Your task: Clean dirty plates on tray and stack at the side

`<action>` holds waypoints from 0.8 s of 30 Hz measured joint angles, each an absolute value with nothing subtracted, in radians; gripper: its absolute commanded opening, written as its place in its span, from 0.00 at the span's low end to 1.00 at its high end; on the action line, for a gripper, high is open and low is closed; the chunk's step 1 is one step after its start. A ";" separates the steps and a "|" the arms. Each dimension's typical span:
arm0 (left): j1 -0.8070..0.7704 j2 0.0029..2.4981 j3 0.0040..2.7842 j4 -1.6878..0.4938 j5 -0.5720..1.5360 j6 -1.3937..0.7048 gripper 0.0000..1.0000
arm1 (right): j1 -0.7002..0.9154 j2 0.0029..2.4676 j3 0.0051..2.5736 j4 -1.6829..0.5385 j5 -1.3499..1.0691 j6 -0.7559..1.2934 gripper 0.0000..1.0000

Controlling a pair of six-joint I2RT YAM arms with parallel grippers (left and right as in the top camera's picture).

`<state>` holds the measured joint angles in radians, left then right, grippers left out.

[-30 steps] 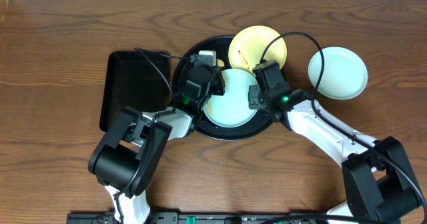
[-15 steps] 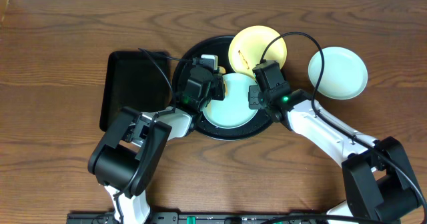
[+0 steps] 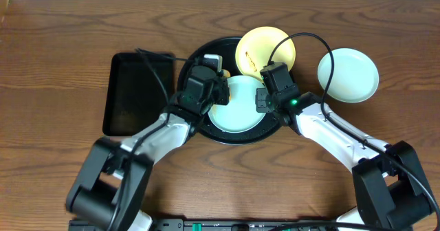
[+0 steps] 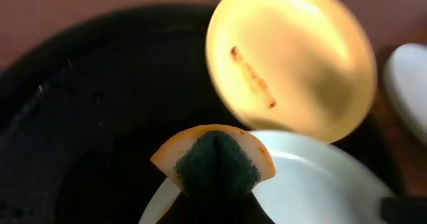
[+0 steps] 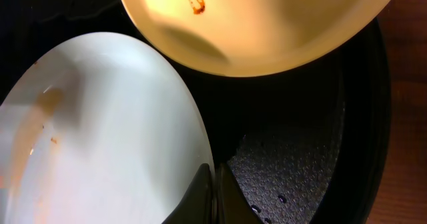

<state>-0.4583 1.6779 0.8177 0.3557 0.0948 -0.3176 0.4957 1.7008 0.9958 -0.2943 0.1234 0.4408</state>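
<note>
Mint plate (image 3: 237, 106) at tray (image 3: 234, 140) centre. Right fingers (image 5: 213, 196) pinched shut on its right rim. Left fingers (image 4: 215, 205) clamp sponge (image 4: 217, 159) at plate's far-left edge; smeared face lies rightward of sponge, toward right fingers.

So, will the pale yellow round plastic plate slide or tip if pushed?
The pale yellow plate looks thin and glossy, so probably light and slippery. It sits across the round black tray's rim, so a push may rock it.
</note>
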 measured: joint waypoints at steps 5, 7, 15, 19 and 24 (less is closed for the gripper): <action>-0.458 1.618 0.818 0.363 0.096 -0.318 0.08 | 0.496 1.701 0.996 -0.294 0.123 0.441 0.01; -0.458 1.614 0.818 0.363 0.096 -0.318 0.08 | 0.496 1.701 0.996 -0.294 0.123 0.441 0.01; -0.438 1.596 0.818 0.351 0.100 -0.318 0.08 | 0.496 1.701 0.996 -0.240 0.130 0.405 0.01; -0.368 1.519 0.818 0.319 0.102 -0.318 0.08 | 0.496 1.701 1.009 -0.213 0.143 0.340 0.01; -0.204 1.392 0.820 0.182 0.149 -0.318 0.08 | 0.497 1.701 1.061 -0.205 0.180 0.217 0.01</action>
<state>-0.2039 1.3922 0.8196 0.1822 0.1486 -0.3183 0.4969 1.7008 1.0607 -0.2047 0.1799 0.2173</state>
